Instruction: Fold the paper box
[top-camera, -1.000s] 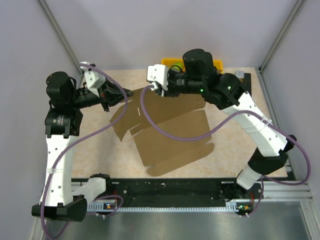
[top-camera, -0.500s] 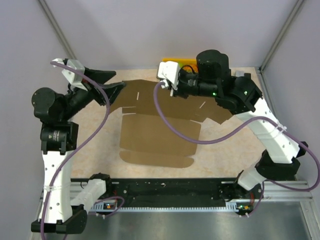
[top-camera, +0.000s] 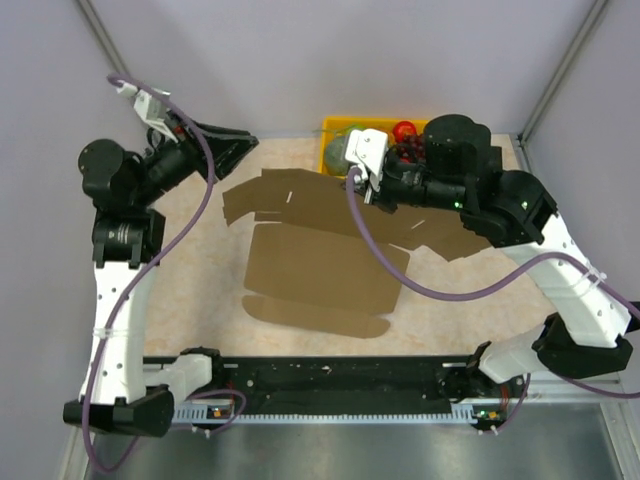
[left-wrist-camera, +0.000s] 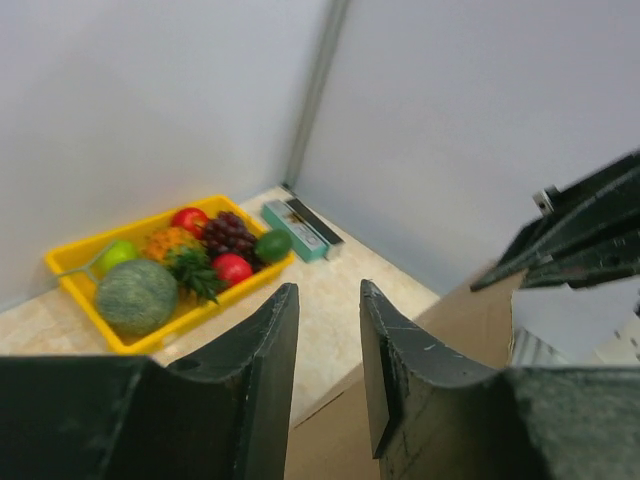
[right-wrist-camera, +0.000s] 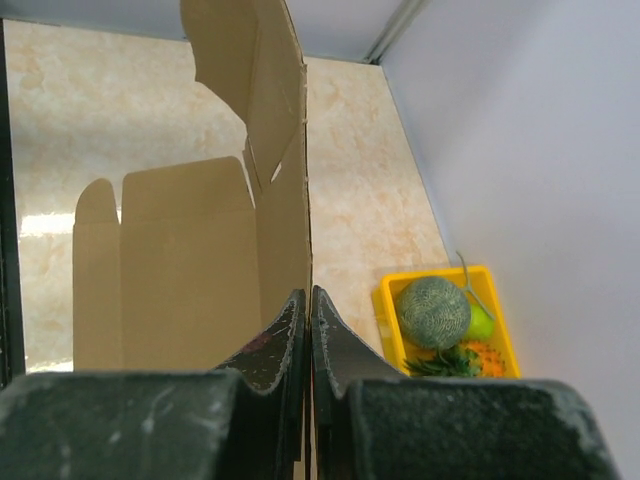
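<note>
The paper box (top-camera: 320, 255) is a brown die-cut cardboard sheet held up over the middle of the table by its far edge. My right gripper (top-camera: 362, 183) is shut on that raised far edge; in the right wrist view the fingers (right-wrist-camera: 290, 335) pinch the upright cardboard wall (right-wrist-camera: 190, 270) edge-on. My left gripper (top-camera: 245, 142) hangs above the back left of the table, off the sheet's left flap. Its jaws (left-wrist-camera: 328, 300) stand apart with nothing between them, and the cardboard (left-wrist-camera: 470, 320) lies below and to the right.
A yellow tray (top-camera: 335, 125) of fruit stands at the back, just behind the right gripper; its rim shows in both wrist views (left-wrist-camera: 70, 282) (right-wrist-camera: 388, 300). A small green-white carton (left-wrist-camera: 295, 228) lies beside it. Grey walls close in the back and sides.
My left gripper let go of the sheet's left flap, opened and rose toward the back left. My right gripper shut on the far edge and drew right; the sheet now hangs from it.
</note>
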